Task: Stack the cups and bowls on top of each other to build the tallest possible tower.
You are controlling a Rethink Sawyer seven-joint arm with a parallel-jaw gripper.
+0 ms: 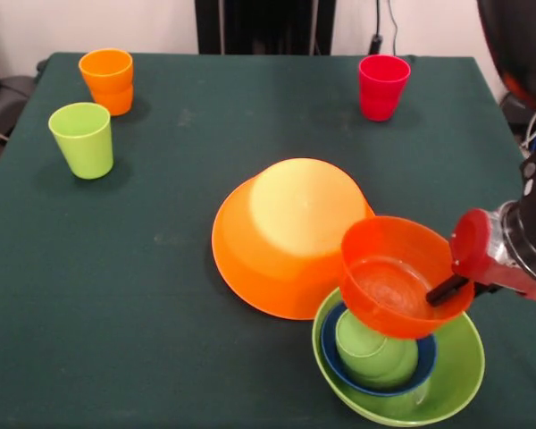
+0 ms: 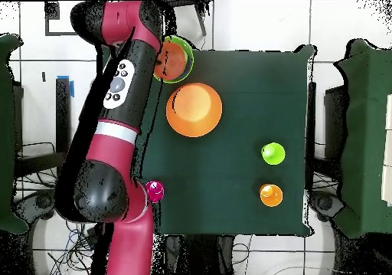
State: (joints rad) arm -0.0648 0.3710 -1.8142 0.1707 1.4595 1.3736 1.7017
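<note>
The tower so far is a short nest at the lower right of the front view: a large light green bowl (image 1: 456,380) sits on the table, a small blue bowl (image 1: 422,362) rests inside it, and a green cup (image 1: 375,353) sits in the blue bowl, apparently mouth down. Above these, a small red-orange bowl (image 1: 395,277) hangs tilted, its opening turned toward the camera, over the green cup and seemingly just clear of it. In the overhead view this pile appears near the upper left corner of the table, where the red-orange bowl (image 2: 174,59) shows inside the green rim, partly hidden by the arm.

The gripper (image 1: 448,289) comes in from the right edge; one dark finger (image 1: 447,289) lies inside the red-orange bowl against its wall, so it seems clamped on the rim, though the outer finger is hidden behind the bowl.

Just left of the pile and not quite touching it, the very large orange bowl (image 1: 290,237) lies upside down, not part of any stack. Three cups stand well apart and untouched: an orange cup (image 1: 107,80) and a lime green cup (image 1: 82,138) at the upper left, a red-pink cup (image 1: 382,86) at the upper right. I judge the task under half done: the red-orange bowl is not yet placed, and the widest bowl and three cups remain loose.
</note>
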